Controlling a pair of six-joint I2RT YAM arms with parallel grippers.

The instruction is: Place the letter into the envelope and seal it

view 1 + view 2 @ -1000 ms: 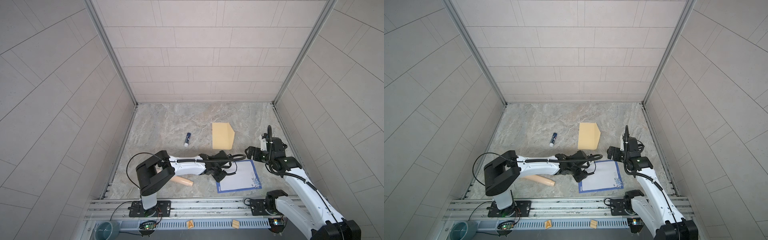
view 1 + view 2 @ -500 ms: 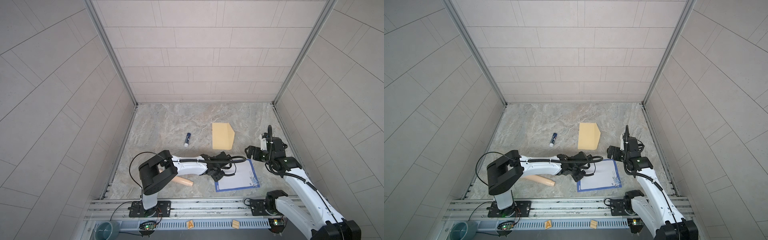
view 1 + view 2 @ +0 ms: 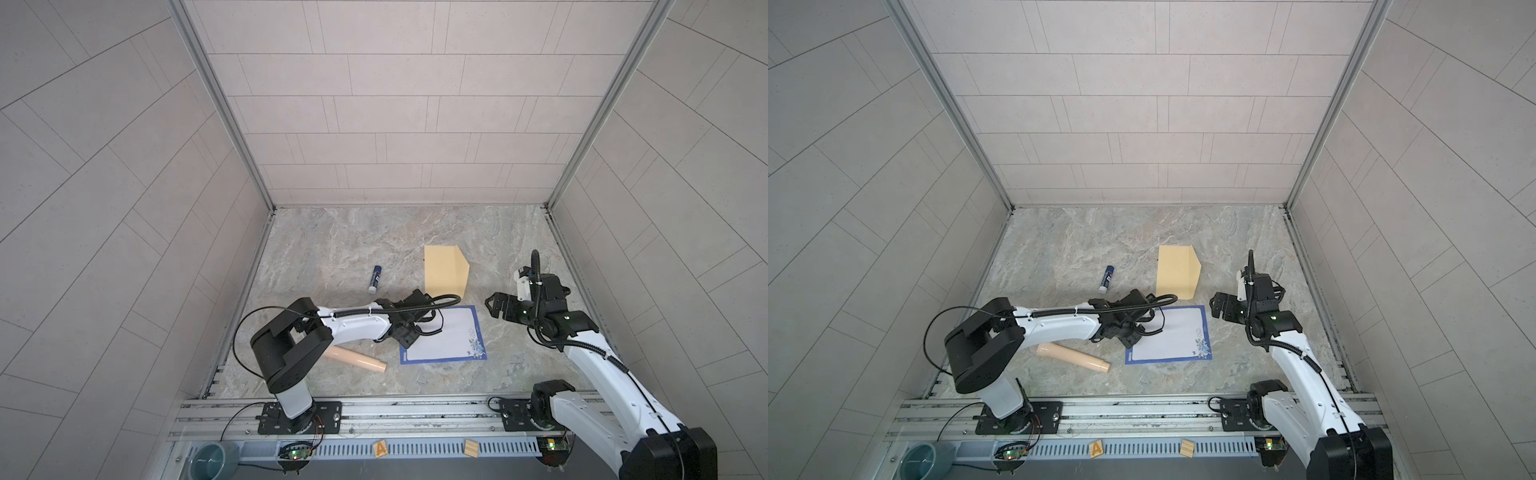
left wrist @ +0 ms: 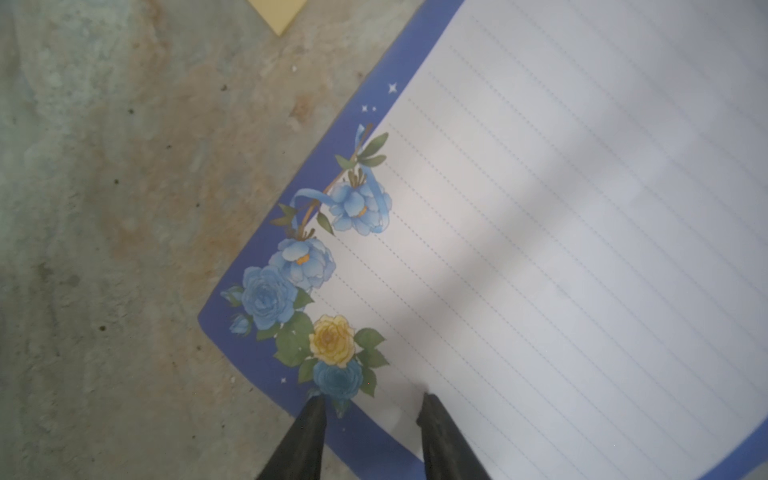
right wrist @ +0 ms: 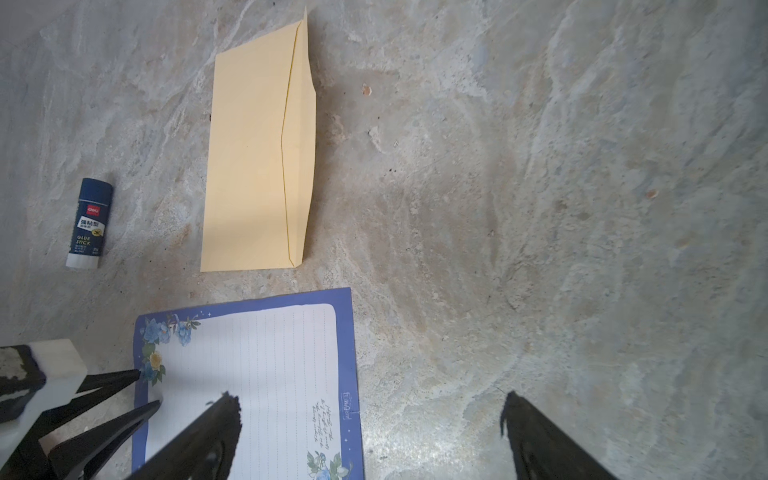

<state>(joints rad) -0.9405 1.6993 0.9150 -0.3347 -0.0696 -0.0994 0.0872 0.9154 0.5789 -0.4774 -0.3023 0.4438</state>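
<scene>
Left claw (image 4: 370, 398), black fingers (image 4: 301, 440) apart, tips at the flowered corner of the flat, lined, blue-bordered letter (image 4: 561, 249). Right claw (image 5: 370, 398) spread wide above marbled tabletop (image 5: 540, 166). Smooth tan envelope (image 5: 253, 158) lies near the letter.

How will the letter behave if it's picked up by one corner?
The letter is a thin sheet lying flat, so it will probably droop when lifted. Its edges hug the smooth stone table, so a push would likely slide it rather than raise it. It looks very light.
</scene>
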